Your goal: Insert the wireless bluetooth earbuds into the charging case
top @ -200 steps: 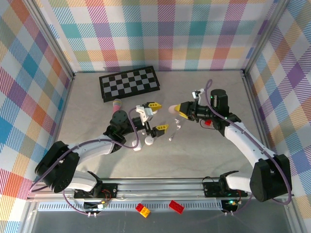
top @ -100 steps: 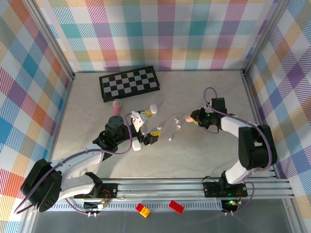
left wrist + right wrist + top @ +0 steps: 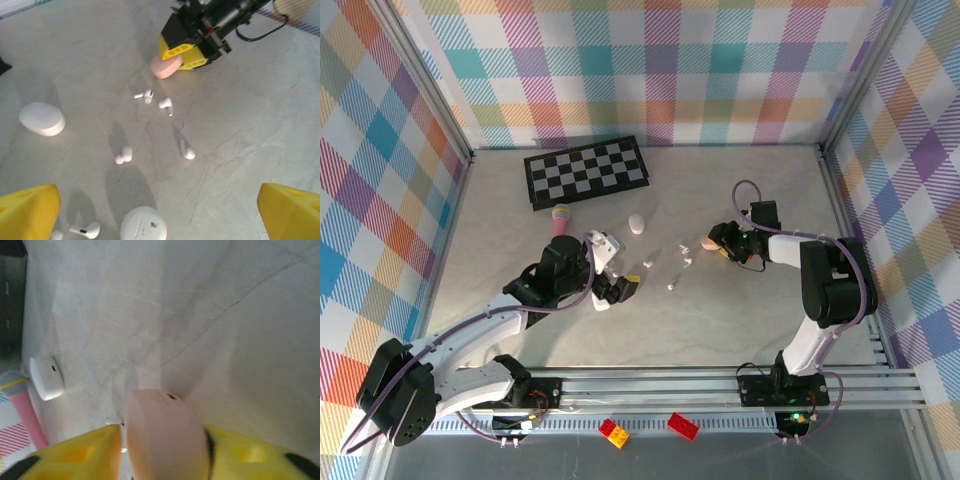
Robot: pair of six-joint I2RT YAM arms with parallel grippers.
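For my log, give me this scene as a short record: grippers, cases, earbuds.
left gripper: open, over the table
right gripper: low, pink case between its fingers, grip unclear
white cases: three on table
earbuds: several loose on table

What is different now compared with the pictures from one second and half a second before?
The right gripper came down and rightward, bringing the pink case to the table; the case sits between its fingers, grip unclear. The left gripper, open, drew back toward its base. The loose earbuds and the chessboard stayed put.
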